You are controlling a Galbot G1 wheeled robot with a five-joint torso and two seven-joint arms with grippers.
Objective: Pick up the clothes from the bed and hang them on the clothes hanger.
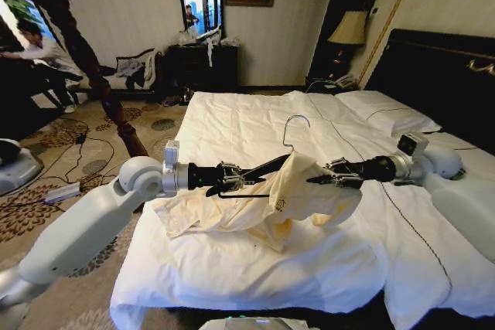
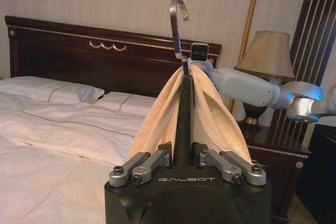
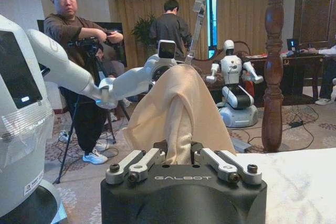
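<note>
Above the middle of the bed (image 1: 232, 117), the left gripper (image 1: 232, 179) is clamped on the clothes hanger (image 1: 267, 166), its silver hook upright. The right gripper (image 1: 329, 174) pinches the cream clothes (image 1: 255, 210) draped over it; the head view shows their tail trailing onto the duvet, while the left wrist view shows the headboard (image 2: 79, 51)

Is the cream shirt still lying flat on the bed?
No. The shirt is draped over the hanger, held above the bed between the left gripper and right gripper.
</note>
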